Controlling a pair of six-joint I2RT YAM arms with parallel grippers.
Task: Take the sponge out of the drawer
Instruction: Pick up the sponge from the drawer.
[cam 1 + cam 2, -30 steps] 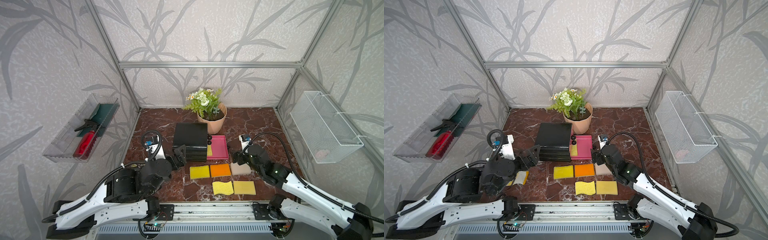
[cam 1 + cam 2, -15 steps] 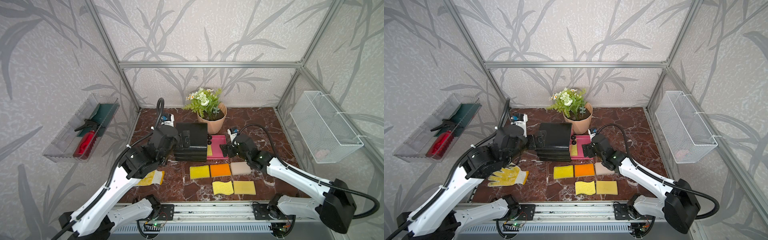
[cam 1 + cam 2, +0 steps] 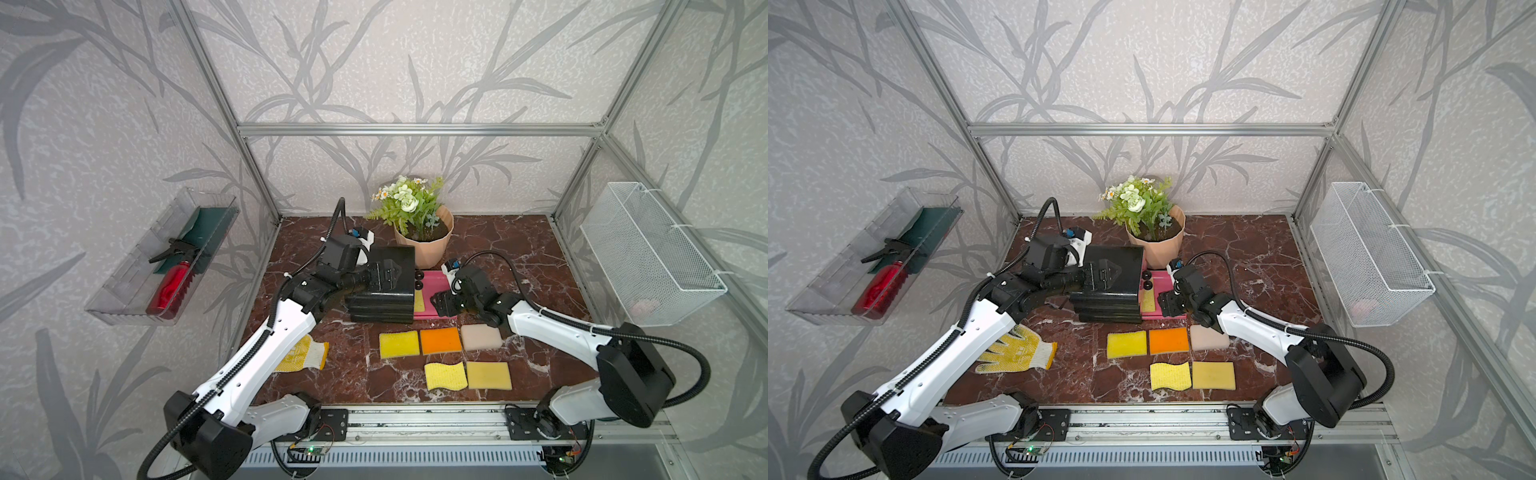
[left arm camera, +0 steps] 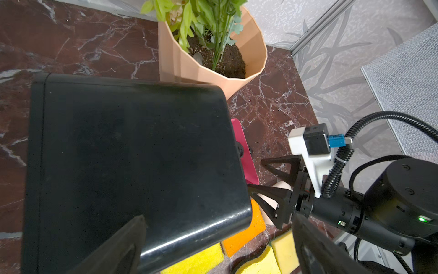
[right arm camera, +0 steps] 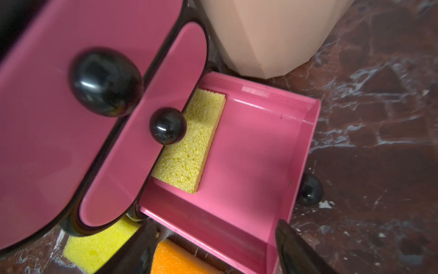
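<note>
Black cabinet [image 3: 382, 307] sits under the left gripper [image 3: 388, 274], whose jaws are spread wide and hold nothing. I judge it is there to steady the cabinet. To its right, the sponge [image 5: 192, 142] lies flat in the pulled-out pink drawer [image 5: 260, 147], at the inner end, partly under the upper front [image 5: 132, 166]. The right gripper [image 3: 441, 302] hovers just over the drawer's near wall, jaws apart and empty. The step, I think, is the reach: next it must go forward and down to the sponge, then close. Room is narrow there, with the upper front and its knob [image 5: 167, 125] overhanging and the pot [image 5: 265, 35] close beside the drawer. The outer half of the drawer is free.
</note>
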